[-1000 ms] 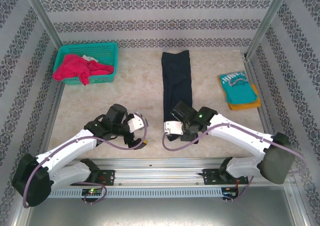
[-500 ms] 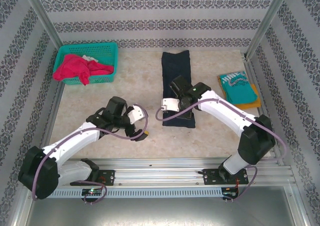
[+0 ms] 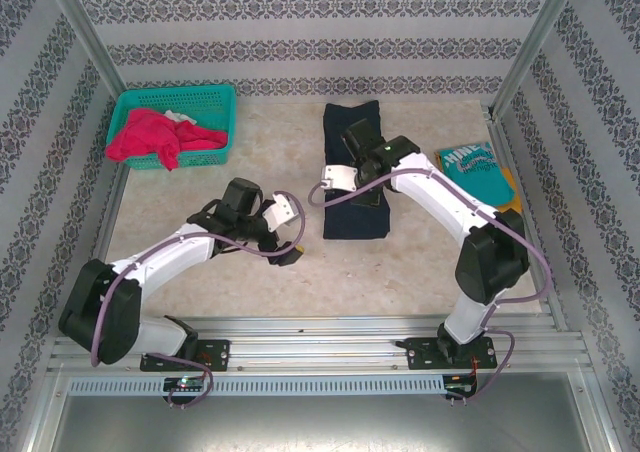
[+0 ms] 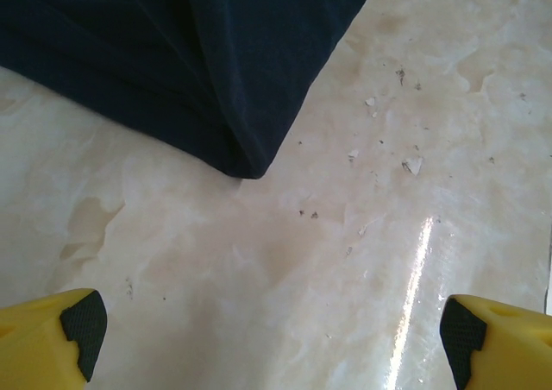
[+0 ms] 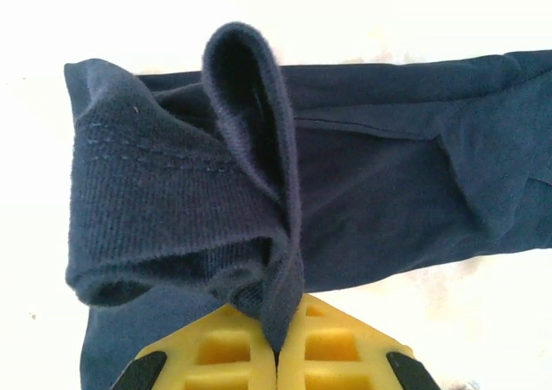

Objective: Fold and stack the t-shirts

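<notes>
Right hand (image 5: 278,342) is clamped shut on a pinched ridge of the navy t-shirt (image 3: 352,222), with the cloth bunched up just ahead of it. Over the last second I've carried that near hem away from my base and over the rest of the strip. The shirt now lies shorter on the counter (image 3: 420,262), and its near fold edge is behind the hand. So the lengthwise fold is underway but not done: the hem is pinched and raised, not laid flat. Left hand (image 4: 269,325) is wide open and holds nothing. It has swung in toward the shirt, whose near corner now sits ahead of it and slightly right, apart from it, with bare counter between. My read: next I set the hem down square on the far part, then release. The risk is the layers skewing or dragging as I let go. The teal t-shirt (image 3: 470,167) on the orange t-shirt (image 3: 497,209) sits well off to the right of my right hand. The pink-red t-shirt (image 3: 150,137) is in the basket (image 3: 215,97), well ahead and left of my left hand, not yet folded.
</notes>
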